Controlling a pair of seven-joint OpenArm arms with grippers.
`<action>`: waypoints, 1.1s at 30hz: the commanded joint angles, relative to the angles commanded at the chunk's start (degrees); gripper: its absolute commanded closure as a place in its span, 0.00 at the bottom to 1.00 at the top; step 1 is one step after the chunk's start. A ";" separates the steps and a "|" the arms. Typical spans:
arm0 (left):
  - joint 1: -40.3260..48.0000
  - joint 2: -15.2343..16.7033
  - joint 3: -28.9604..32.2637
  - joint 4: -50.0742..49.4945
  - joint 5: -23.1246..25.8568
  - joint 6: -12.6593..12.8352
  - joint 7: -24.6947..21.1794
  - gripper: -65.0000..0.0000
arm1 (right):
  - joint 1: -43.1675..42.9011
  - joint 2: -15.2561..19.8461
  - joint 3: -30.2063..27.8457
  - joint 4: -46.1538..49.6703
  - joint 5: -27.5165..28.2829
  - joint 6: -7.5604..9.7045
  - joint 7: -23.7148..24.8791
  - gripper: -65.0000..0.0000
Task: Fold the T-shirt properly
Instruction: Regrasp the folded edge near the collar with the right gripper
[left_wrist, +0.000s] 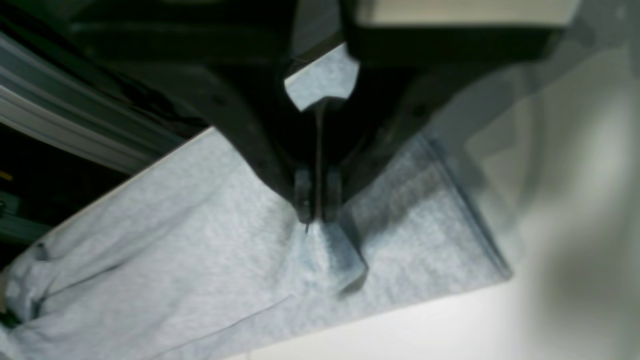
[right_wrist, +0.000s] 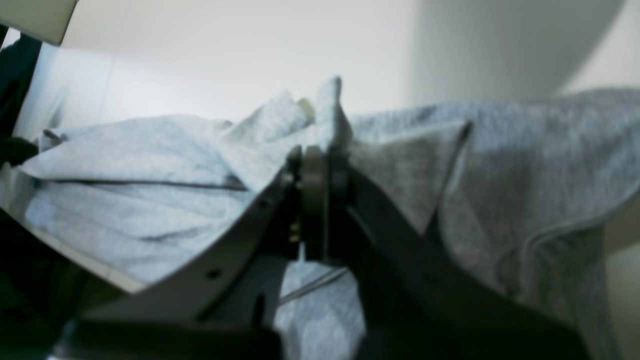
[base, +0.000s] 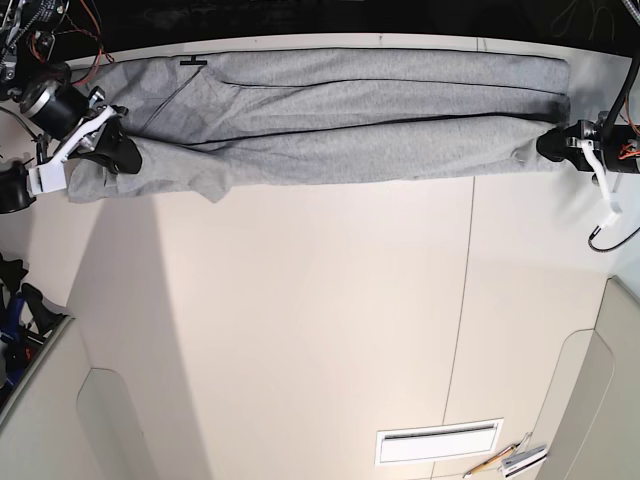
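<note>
T-shirt (base: 340, 130), heather grey, lies stretched in a long narrow band across the far edge of a pale worktop (base: 300, 330), already folded lengthwise with layered edges running side to side.

Nearest in each wrist view are the two hands. The left hand (left_wrist: 316, 212) has its dark fingertips pressed together on a small peak of cloth near a hemmed corner of the shirt, pinching it just above the surface. The right hand (right_wrist: 320, 165) is likewise closed on a bunched ridge of fabric, with loose folds spilling to both sides of it. In the base view the hands sit at opposite ends of the band, well apart, holding it taut between them.

The step in hand looks like carrying the held edge over for another fold. Doing it well would mean lifting both ends together at the same height, keeping the cloth lightly taut so the layers do not slip, and laying the edge down square to the rest. The bunched end at the right hand seems the likelier place for a wrinkle.

Beyond the shirt, the cream worktop shows panel seams and a small white vent-like plate (base: 438, 442) at one corner. Dark clutter and red wires (base: 85, 40) edge the room behind.
</note>
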 joint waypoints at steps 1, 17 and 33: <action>-0.02 -0.57 0.00 0.00 -1.16 0.00 0.00 1.00 | -0.70 0.00 0.31 0.11 0.24 0.28 -0.07 1.00; 2.05 -2.19 0.00 0.00 -0.63 0.00 0.00 0.81 | -5.25 0.00 0.44 -0.09 -0.63 0.33 -0.52 1.00; 2.86 -1.95 -5.81 -0.02 5.18 0.00 -1.98 0.50 | -5.31 -0.04 4.22 0.09 1.62 0.13 -0.42 0.58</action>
